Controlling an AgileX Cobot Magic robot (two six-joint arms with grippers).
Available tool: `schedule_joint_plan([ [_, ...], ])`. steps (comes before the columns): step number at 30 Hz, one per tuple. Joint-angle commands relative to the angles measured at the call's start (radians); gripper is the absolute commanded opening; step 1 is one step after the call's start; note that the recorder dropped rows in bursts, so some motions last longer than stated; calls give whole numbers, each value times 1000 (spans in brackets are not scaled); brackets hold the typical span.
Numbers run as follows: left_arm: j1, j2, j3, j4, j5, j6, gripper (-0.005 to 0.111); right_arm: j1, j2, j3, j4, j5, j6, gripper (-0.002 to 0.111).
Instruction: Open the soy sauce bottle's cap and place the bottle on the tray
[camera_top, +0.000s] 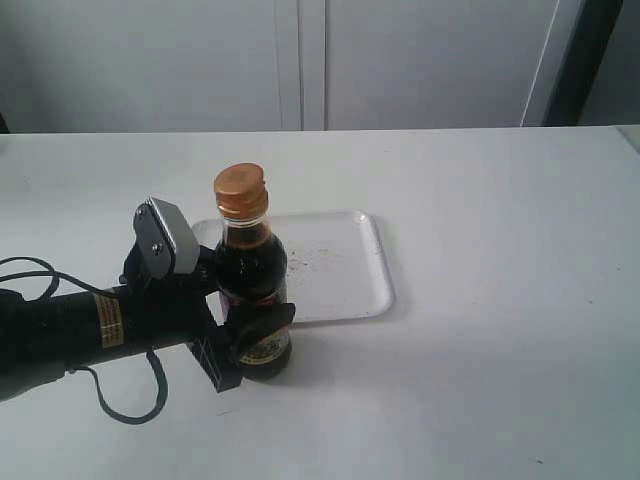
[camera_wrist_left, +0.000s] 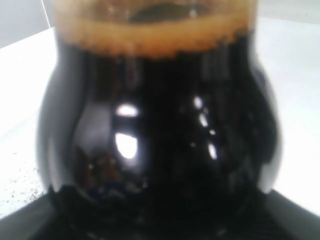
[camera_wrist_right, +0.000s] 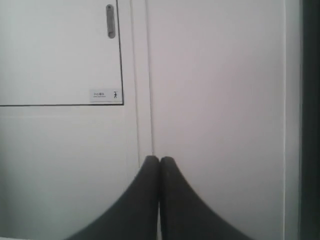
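The soy sauce bottle stands upright on the table just in front of the tray's near left corner. Its orange-brown cap sits closed on the neck. My left gripper is shut on the bottle's lower body, its dark fingers on either side of the label. In the left wrist view the dark bottle fills the frame and hides most of the fingers. The white tray lies flat behind the bottle, with dark specks on it. My right gripper is shut on nothing and faces a white cabinet; it is out of the exterior view.
The white table spreads out to the right and in front of the bottle. A black cable loops under the left arm. White cabinet doors stand behind the table's far edge.
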Motion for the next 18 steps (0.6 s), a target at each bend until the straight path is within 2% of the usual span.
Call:
schedule_joint_plan([
  [1,-7,-2,1,-3,-3,19,0,67,118,-50,-63,-49,18,0],
  [6,-7,-2,1,-3,-3,19,0,151,239,-66,-65,-101,-38,0],
  [14,-7,-2,1,-3,-3,25,0,222,372,-64,0,-143,-180,0],
  [18,-7,-2,1,-3,-3,37,0,243,418,-17,24,-257,-206,0],
])
